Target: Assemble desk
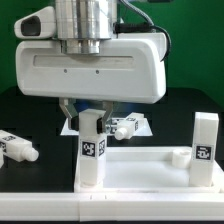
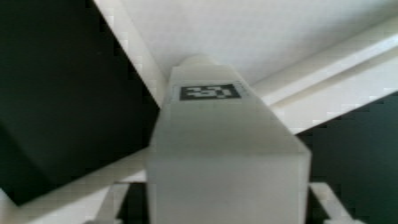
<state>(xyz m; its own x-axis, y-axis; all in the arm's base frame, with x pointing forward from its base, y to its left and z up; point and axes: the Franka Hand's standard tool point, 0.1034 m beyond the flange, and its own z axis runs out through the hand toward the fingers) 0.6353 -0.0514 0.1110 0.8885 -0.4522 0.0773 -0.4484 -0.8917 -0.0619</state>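
Observation:
The desk's white rimmed panel [image 1: 140,172] lies flat near the front. A white post leg [image 1: 92,150] with a black-and-white tag stands upright in the panel's corner at the exterior view's left. My gripper [image 1: 88,112] comes straight down over its top, one finger on each side, shut on it. In the wrist view that leg [image 2: 222,140] fills the middle, and my gripper [image 2: 222,205] has its fingers [image 2: 121,200] tight against the leg's flanks. A second leg [image 1: 205,148] stands upright at the panel's corner on the exterior view's right.
One loose leg [image 1: 15,147] lies on the black table at the exterior view's left. Another loose leg [image 1: 125,127] lies behind the panel on a white sheet. The arm's broad white hand [image 1: 90,60] hides the area behind it.

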